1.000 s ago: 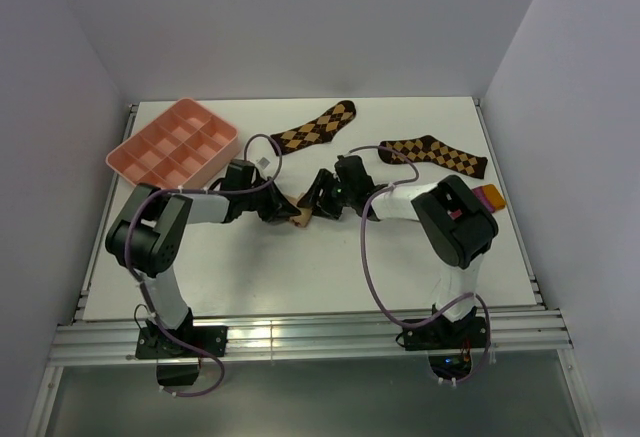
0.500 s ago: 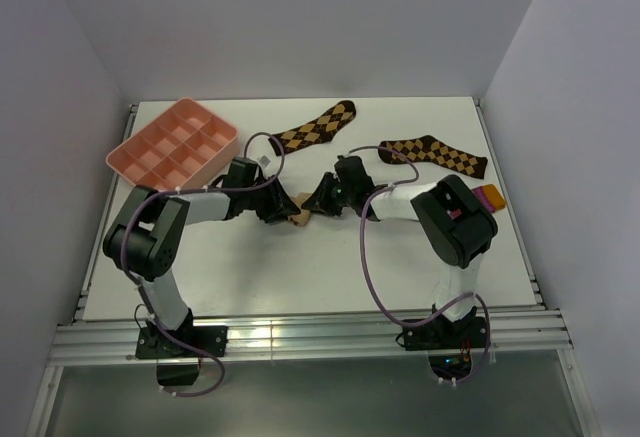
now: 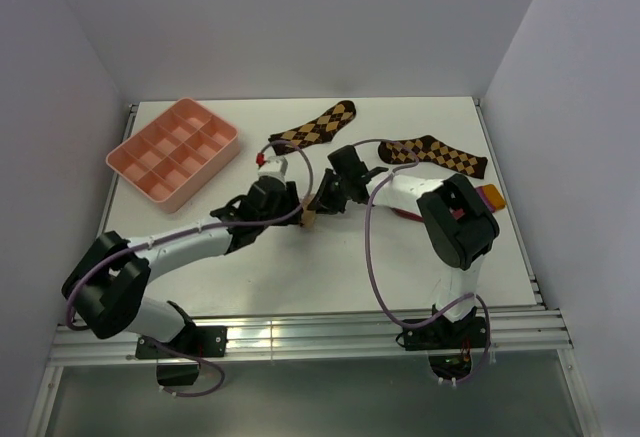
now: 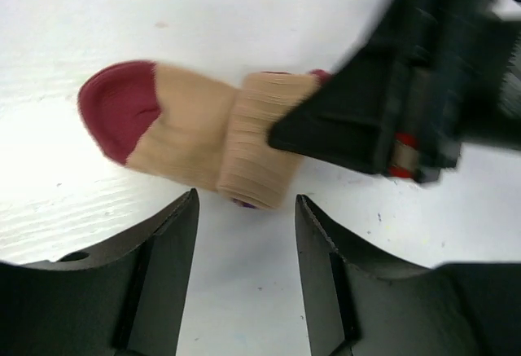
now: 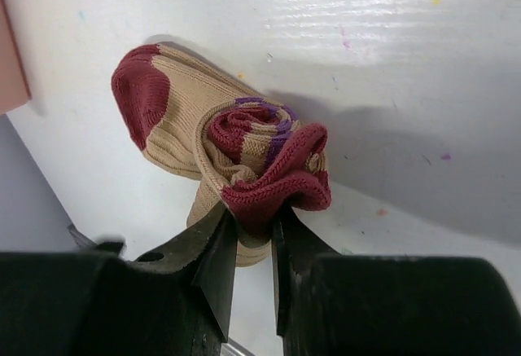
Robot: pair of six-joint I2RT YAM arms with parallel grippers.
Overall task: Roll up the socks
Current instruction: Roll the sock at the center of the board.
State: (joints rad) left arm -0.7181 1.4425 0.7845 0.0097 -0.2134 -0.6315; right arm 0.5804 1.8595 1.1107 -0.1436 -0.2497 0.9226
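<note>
**Tan sock (image 3: 308, 219) half rolled near the middle of the table (image 3: 400, 257), pinched by the right gripper (image 3: 318, 205).**

The right gripper's jaws are clamped on the coiled, ribbed end with its maroon-and-purple striped cuff, while the flat maroon toe trails free. The left gripper (image 4: 244, 209) hangs just beside the roll, jaws apart and holding nothing. The crimson sock (image 3: 488, 198), orange cuff showing, lies mostly hidden under the right arm by the right edge. Two brown argyle socks (image 3: 315, 127) lie near the far edge, and a pink compartment tray (image 3: 208, 172) sits at the far-left corner.
</note>
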